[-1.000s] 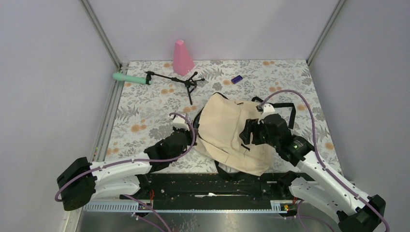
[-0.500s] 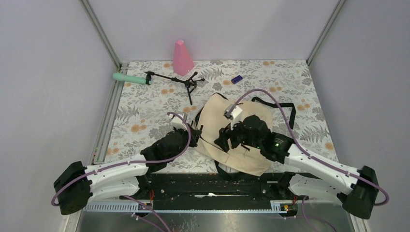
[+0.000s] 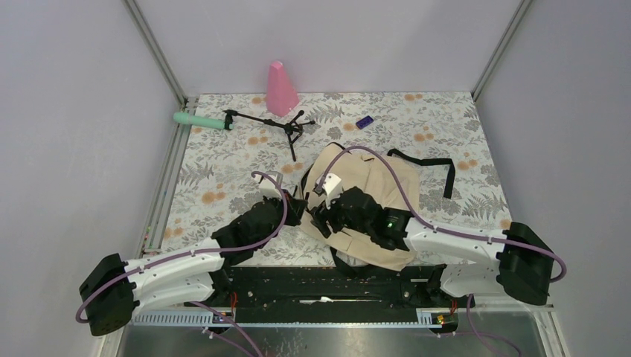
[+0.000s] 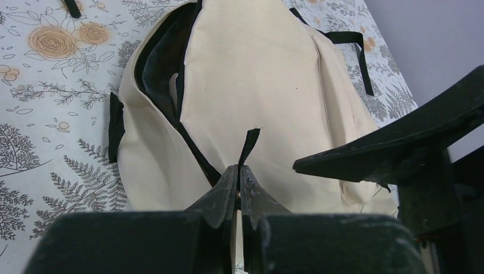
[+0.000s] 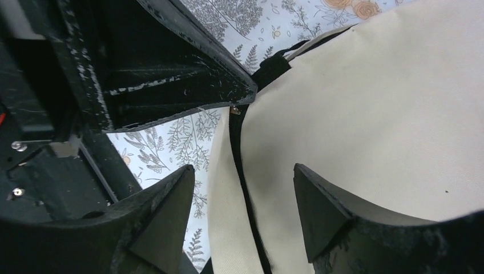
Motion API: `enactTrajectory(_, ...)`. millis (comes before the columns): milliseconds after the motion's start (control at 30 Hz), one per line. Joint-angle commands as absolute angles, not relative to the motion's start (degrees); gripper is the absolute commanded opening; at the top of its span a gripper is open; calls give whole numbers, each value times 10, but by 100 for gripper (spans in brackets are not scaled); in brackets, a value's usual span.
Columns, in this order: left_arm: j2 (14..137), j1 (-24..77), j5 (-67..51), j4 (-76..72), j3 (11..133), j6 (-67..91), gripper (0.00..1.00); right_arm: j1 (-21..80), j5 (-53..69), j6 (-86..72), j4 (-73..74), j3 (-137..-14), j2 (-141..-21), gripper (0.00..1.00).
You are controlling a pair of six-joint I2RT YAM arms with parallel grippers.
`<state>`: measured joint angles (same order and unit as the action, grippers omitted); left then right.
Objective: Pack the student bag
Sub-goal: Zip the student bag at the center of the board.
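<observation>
The student bag (image 3: 379,182) lies near the middle of the floral-printed tabletop (image 3: 223,171), close to the near edge: one soft, cream woven-fabric pack with flat black webbing straps, black zipper trim (image 5: 240,154) and dark lining at its gaping mouth. The left claw (image 4: 240,171) is pinched fully together on a thin black pull tab (image 4: 249,142) at the bag's zipper. The right claw (image 5: 244,171) hangs wide apart over the cream cloth, its two wedge-shaped fingers either side of the trim, gripping nothing. Along the far side sit one matte pink cone (image 3: 280,88), one smooth mint-green cylinder (image 3: 201,120), one spindly black tripod (image 3: 271,125) and one small blue block (image 3: 364,122)
</observation>
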<state>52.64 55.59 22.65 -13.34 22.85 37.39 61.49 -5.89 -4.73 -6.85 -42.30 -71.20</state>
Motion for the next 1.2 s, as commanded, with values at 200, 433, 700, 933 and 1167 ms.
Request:
enactTrajectory(200,512,545,208,-155,240,378,0,632,-154,-23,-116,-475,-790,65)
enactTrajectory(433,514,541,205,-152,246,380,0,632,-134,-42,-126,-482,-816,66)
enactTrajectory(700,517,538,195,-154,254,381,0,638,-124,-57,-137,-489,-844,66)
enactTrajectory(933,515,535,190,-156,258,376,0,638,-147,-72,-125,-507,-856,31)
enactTrajectory(1167,522,523,191,-155,251,387,0,637,-83,-76,-138,-485,-826,5)
